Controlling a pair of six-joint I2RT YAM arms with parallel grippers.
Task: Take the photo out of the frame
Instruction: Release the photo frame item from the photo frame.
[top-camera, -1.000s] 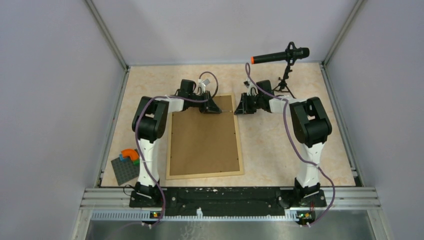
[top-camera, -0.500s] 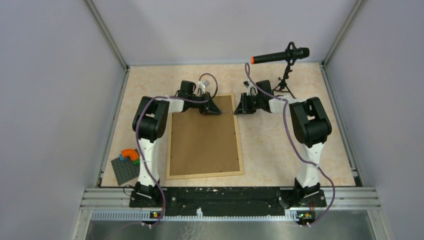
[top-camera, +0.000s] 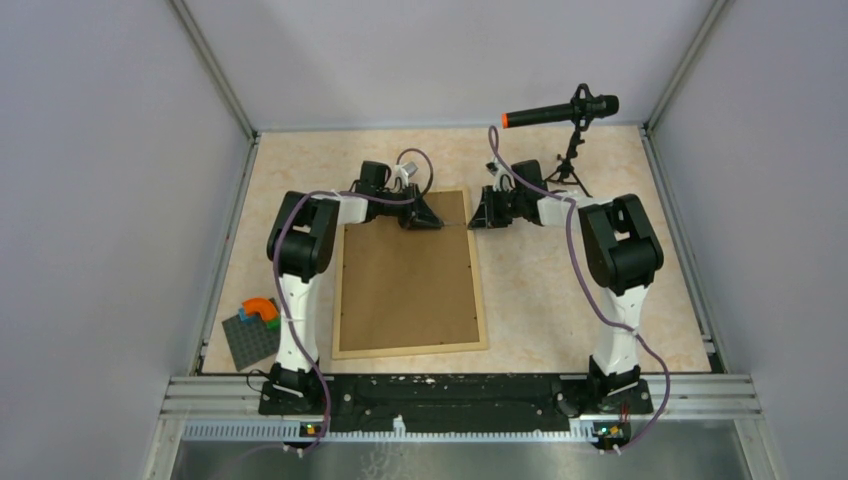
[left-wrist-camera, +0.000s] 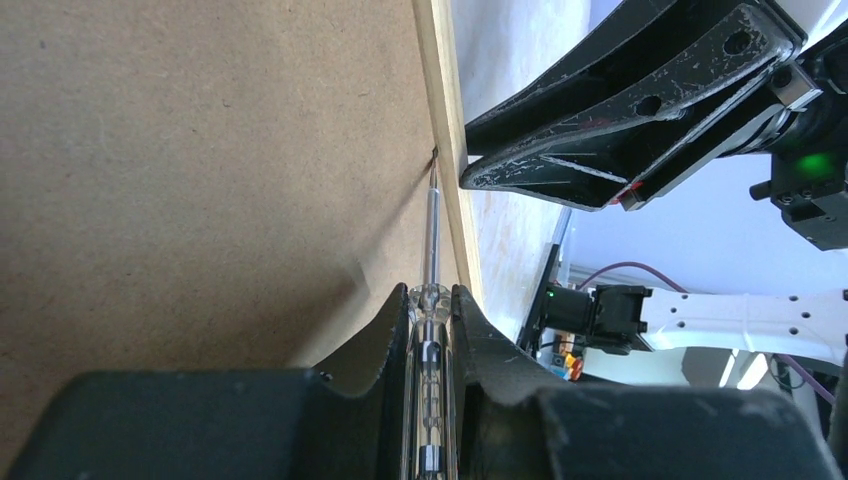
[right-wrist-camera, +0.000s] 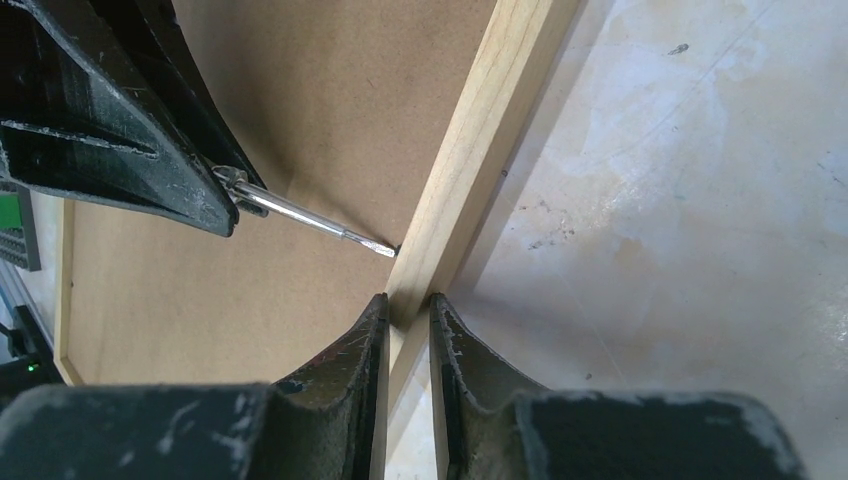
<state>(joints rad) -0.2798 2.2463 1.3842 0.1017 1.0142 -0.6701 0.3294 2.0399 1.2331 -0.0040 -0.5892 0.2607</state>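
Holding a screwdriver (left-wrist-camera: 430, 235) clamped in my left gripper (left-wrist-camera: 432, 296), I pinched the frame (right-wrist-camera: 490, 130) rail with my right gripper (right-wrist-camera: 408, 306).

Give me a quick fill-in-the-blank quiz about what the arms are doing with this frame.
The left gripper is shut on a clear-handled ____.
The frame lies with its ____ back facing up.
The black microphone has an ____ tip.
Missing words: screwdriver; brown; orange.
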